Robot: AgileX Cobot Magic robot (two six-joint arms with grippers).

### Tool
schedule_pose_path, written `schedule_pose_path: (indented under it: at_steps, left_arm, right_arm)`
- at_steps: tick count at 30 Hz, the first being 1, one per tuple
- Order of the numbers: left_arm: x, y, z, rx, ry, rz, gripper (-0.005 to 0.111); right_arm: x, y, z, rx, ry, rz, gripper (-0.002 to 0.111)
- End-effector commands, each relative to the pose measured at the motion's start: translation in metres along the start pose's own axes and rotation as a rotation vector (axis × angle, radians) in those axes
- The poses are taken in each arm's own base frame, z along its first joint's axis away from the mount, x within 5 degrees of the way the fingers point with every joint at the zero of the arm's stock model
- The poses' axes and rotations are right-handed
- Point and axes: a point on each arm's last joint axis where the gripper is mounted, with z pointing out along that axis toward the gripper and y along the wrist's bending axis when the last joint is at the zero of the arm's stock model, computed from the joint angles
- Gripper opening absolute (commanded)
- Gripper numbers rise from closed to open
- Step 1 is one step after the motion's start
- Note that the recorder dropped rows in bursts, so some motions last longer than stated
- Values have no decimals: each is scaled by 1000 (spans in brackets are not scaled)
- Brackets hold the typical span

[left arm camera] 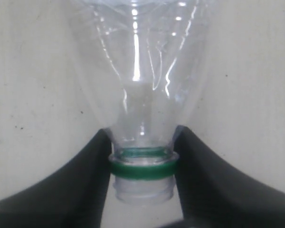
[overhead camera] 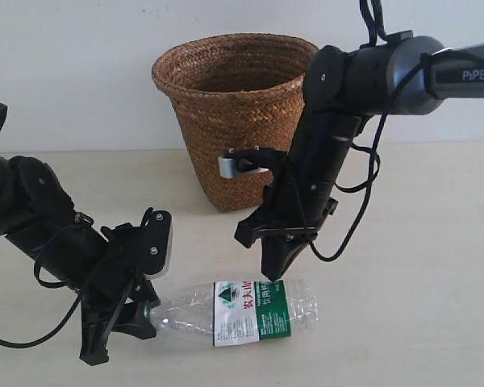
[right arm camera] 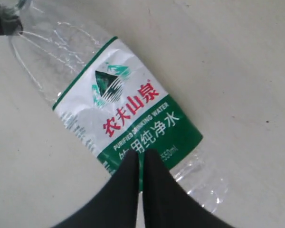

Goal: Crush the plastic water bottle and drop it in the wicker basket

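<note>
- The left claw is clenched on the plastic water bottle. In the left wrist view its two dark fingers press the neck from both sides, right at the green ring.
- The right claw is closed with nothing between its fingers. The tips meet with only a hairline gap and sit over the green band of the label, about mid-body.
- The bottle lies on its side on the bench. In the exterior view the neck points left and the base points right.
- The wicker basket stands upright on the bench behind the bottle, well apart from it and partly behind the right arm.
- The bottle wall is clear and ribbed, with creases and glints around the shoulder.
- The label is white and green with red Chinese characters.
- I cannot tell whether the right claw's tips actually touch the label or hang just above it.
- The left wrist view cuts the body off above the shoulder.
- The right wrist view clips the neck at a corner.
</note>
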Motion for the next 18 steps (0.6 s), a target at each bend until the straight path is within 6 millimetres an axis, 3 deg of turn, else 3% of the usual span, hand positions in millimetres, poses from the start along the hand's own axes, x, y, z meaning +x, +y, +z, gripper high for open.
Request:
schedule_pose_path:
  at_steps: [1,18]
  left_arm:
    - [0,0,-1,4,0,6,4]
    - [0,0,-1,1,0,6,4]
  right_arm:
    - [11,0,11,-14,39,-17,0]
    - [16,-11,40,-17,51,9,0]
